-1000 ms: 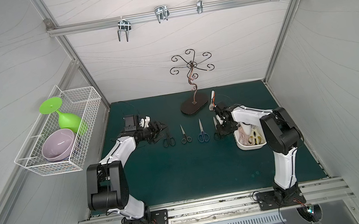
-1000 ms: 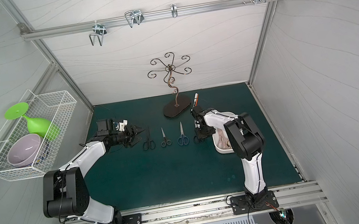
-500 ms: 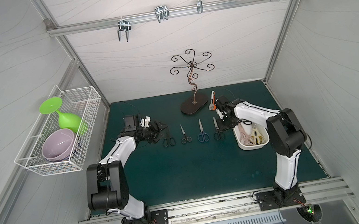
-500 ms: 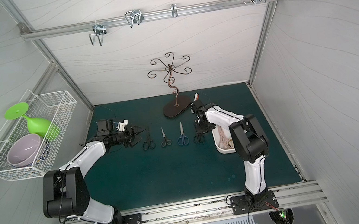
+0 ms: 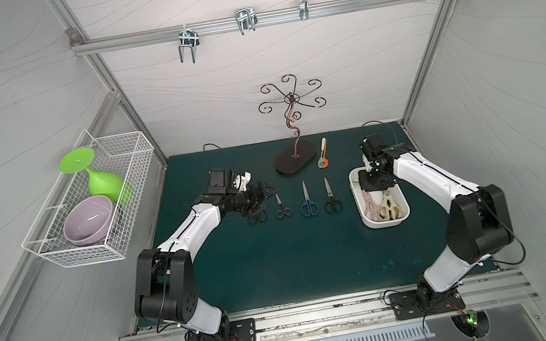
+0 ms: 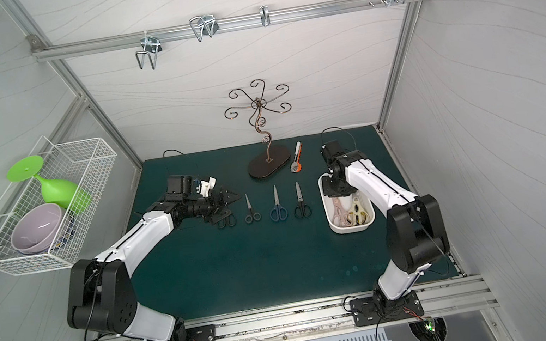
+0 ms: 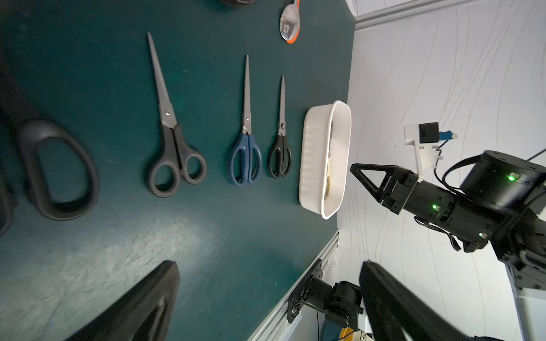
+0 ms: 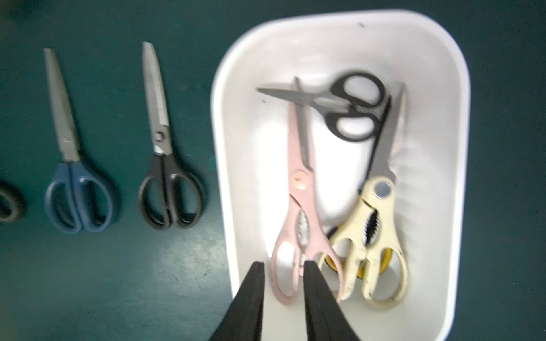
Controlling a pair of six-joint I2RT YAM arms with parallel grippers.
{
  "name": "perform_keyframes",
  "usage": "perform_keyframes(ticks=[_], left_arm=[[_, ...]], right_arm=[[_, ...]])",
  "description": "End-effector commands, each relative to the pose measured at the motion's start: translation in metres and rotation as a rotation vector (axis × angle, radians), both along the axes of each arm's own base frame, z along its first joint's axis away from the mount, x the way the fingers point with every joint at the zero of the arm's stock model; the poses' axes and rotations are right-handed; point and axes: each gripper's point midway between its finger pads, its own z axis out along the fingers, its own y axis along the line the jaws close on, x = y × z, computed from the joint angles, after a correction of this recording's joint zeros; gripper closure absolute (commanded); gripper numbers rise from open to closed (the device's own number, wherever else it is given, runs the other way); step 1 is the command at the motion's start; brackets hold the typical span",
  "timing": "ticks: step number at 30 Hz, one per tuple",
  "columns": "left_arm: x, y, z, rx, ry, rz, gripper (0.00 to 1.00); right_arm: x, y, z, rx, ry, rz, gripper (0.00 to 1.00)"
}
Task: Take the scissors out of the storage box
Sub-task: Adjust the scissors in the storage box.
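Several scissors lie in a row on the green mat: a large black-handled pair (image 5: 257, 215), a small grey-handled pair (image 5: 282, 210), a blue pair (image 5: 308, 206) and a black pair (image 5: 332, 203). My left gripper (image 5: 262, 201) hangs just over the large black pair (image 7: 59, 171), open wide and holding nothing. The white storage box (image 5: 356, 199) holds pink shears (image 8: 295, 212), cream shears (image 8: 372, 224) over a yellow pair, and a small black-handled pair (image 8: 351, 106). My right gripper (image 8: 282, 264) hovers above the pink handles, its jaws a narrow gap apart, holding nothing.
A scrolled metal stand (image 5: 295, 161) and a white-and-orange tool (image 5: 323, 156) sit at the back of the mat. A wire basket (image 5: 130, 216) on the left wall holds a green goblet and a purple bowl. Hooks hang from the top rail.
My left gripper has opened wide over the large black pair. My right arm left the black pair on the mat and swung right, over the box.
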Motion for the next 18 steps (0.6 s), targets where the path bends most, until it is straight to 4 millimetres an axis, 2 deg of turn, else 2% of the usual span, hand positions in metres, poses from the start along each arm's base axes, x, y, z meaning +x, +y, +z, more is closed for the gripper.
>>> perform_keyframes(ticks=[1,9,18], left_arm=[[0.008,-0.015,0.016,0.000,-0.065,-0.049,0.00],[-0.003,-0.044,0.007,0.000,-0.041,-0.120,0.01],[-0.006,-0.054,0.002,-0.007,-0.023,-0.140,0.01]], right_arm=[[-0.029,-0.026,-0.010,-0.019,0.080,-0.094,0.73],[-0.060,-0.050,-0.032,-0.118,0.180,-0.126,0.73],[-0.049,-0.047,-0.049,-0.117,0.170,-0.095,0.73]])
